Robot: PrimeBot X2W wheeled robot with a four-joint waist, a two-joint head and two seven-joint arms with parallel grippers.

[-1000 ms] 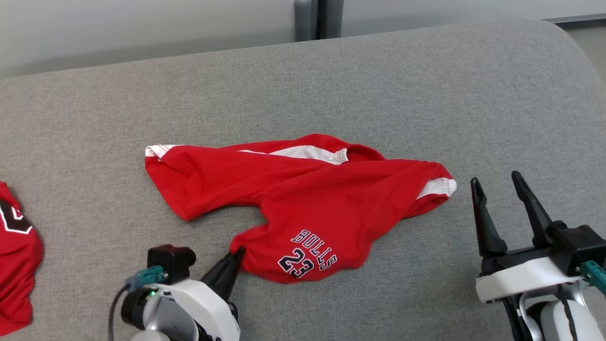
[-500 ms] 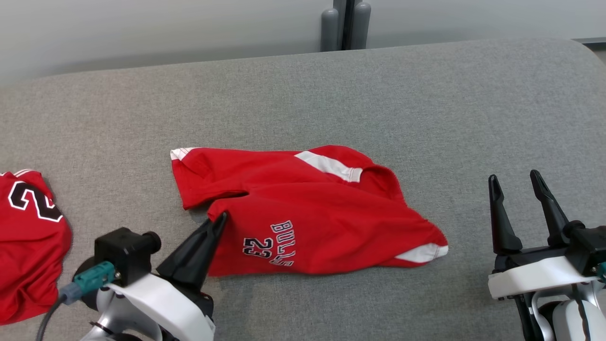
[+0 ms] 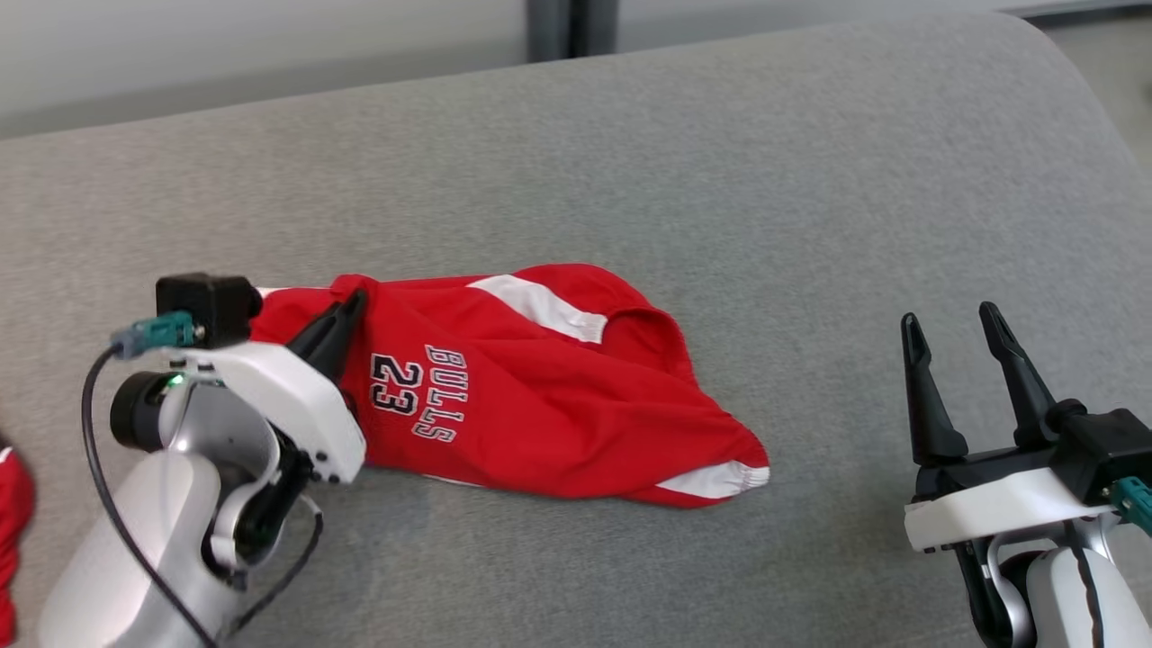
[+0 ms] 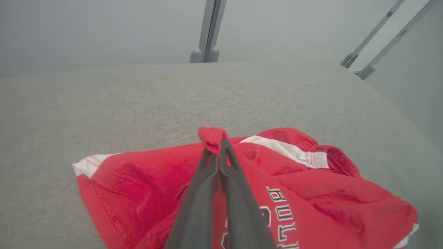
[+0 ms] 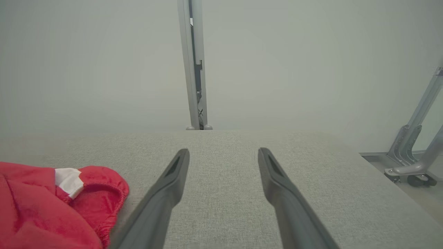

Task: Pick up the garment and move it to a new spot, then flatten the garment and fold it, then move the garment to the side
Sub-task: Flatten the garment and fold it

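1. At the far left of the head view, a second red cloth (image 3: 11,531) lies at the frame edge. I would steer well clear of it.
2. Left of centre, my left claw (image 3: 353,301) is pinched tight on a tuck of the garment (image 3: 540,405), which lies crumpled mid-frame on the grey cushion (image 3: 720,162).
3. This looks like the moving step. I should raise the pinch so the cloth trails rather than bunches, and go slowly lest the thin hold slip.
4. At the lower right, my right claw (image 3: 947,317) stands wide and empty, apart from the cloth, ready for the white-trimmed corner (image 3: 715,479) when flattening comes.
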